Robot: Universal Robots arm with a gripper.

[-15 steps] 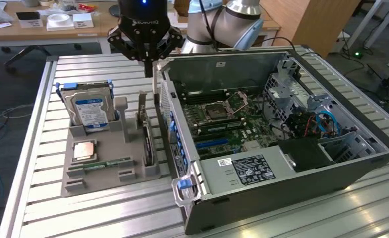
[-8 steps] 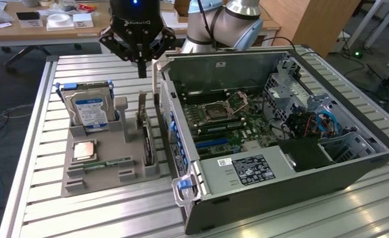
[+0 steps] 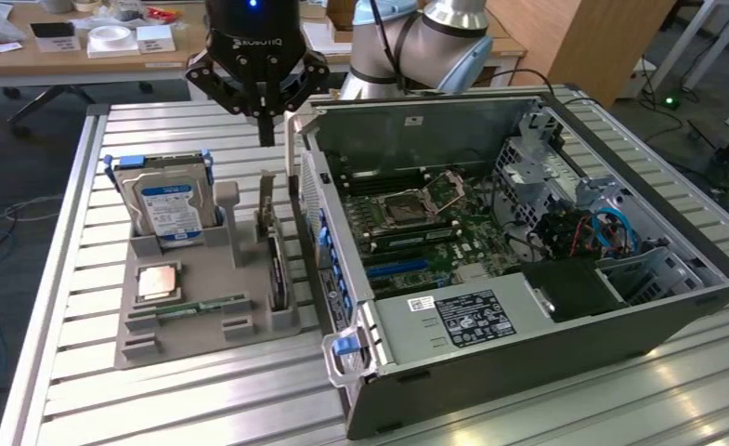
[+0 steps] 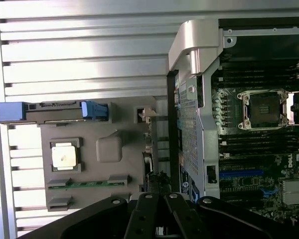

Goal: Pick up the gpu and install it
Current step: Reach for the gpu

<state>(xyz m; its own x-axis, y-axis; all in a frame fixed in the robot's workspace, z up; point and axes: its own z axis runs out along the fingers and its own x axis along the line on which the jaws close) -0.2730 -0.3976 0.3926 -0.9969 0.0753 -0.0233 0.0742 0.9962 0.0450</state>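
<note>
The gpu point(image 3: 272, 255) stands on edge in a slot along the side of the grey parts holder point(image 3: 197, 325) that faces the computer, close beside the open computer case point(image 3: 513, 321). My gripper point(image 3: 265, 137) hangs above the card's far end, well clear of it, with its fingers shut on nothing. In the wrist view the gpu point(image 4: 150, 149) appears edge-on between the holder point(image 4: 108, 148) and the case wall, just ahead of my gripper point(image 4: 158, 200). The motherboard point(image 3: 420, 228) lies exposed inside the case.
In the holder stand a silver hard drive with a blue label point(image 3: 172, 206), a CPU point(image 3: 157, 281) and a green RAM stick point(image 3: 203, 305). The ribbed metal table point(image 3: 190, 400) carries everything. The arm's base point(image 3: 420, 46) is behind the case, and a cluttered wooden desk point(image 3: 79, 46) lies beyond.
</note>
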